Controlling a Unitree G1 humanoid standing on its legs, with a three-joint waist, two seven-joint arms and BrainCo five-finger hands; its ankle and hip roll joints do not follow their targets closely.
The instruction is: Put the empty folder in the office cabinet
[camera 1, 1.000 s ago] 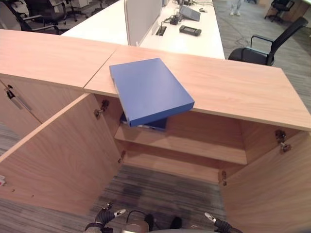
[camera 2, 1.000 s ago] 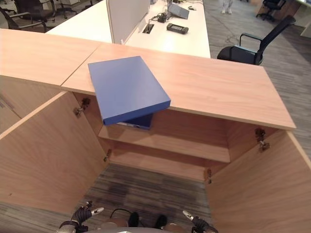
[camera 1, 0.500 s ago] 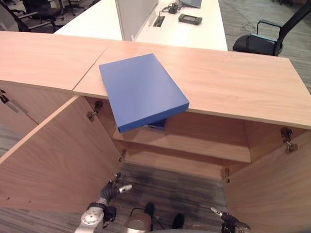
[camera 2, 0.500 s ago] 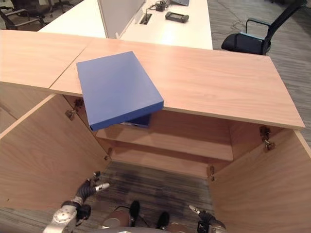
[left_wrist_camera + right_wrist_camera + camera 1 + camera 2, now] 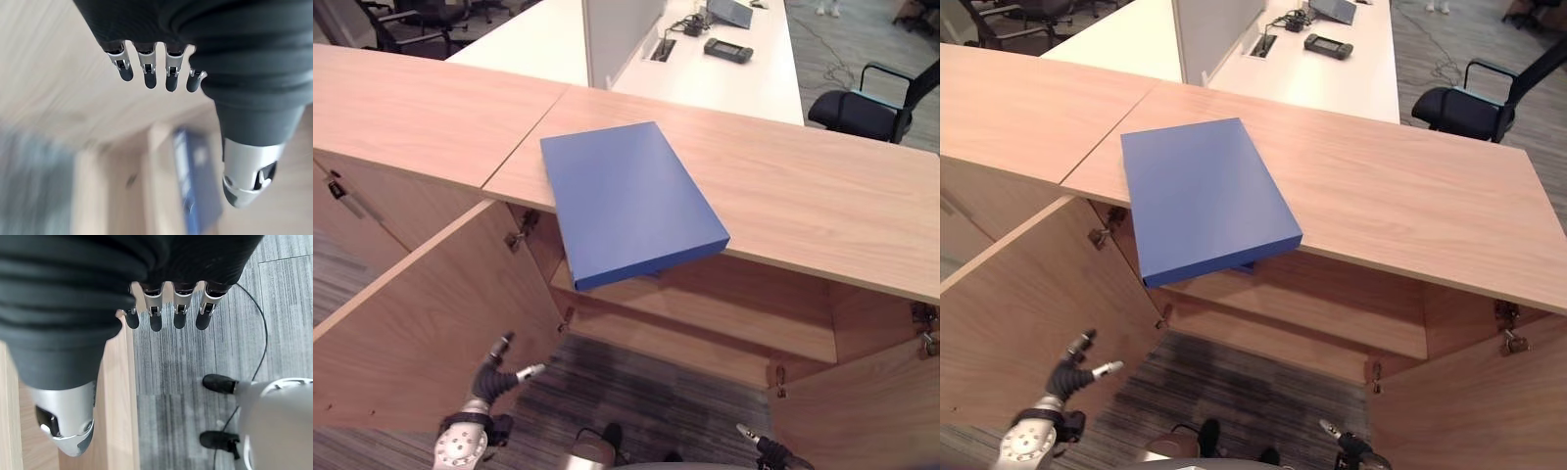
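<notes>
A blue folder (image 5: 631, 201) lies flat on the wooden cabinet top (image 5: 803, 196), its near corner overhanging the front edge above the open compartment. Just under that corner the edge of a second blue folder (image 5: 1247, 266) peeks out on the inner shelf (image 5: 724, 318). My left hand (image 5: 494, 377) hovers low in front of the open left door (image 5: 421, 313), open, fingers (image 5: 149, 73) straight and holding nothing. At the bottom edge near the right door (image 5: 862, 411), my right hand (image 5: 1342, 446) is open too, its fingers (image 5: 178, 313) pointing at the floor.
Both cabinet doors stand wide open and flank the space in front of the shelf. Behind the cabinet are a white desk (image 5: 724, 78) with a divider panel and small devices, and a black office chair (image 5: 867, 108) at the far right. The floor is grey carpet.
The camera has shifted, so the whole scene sits further right. My left hand has risen from the bottom edge and moved out to the left. The folder has not moved on the cabinet.
</notes>
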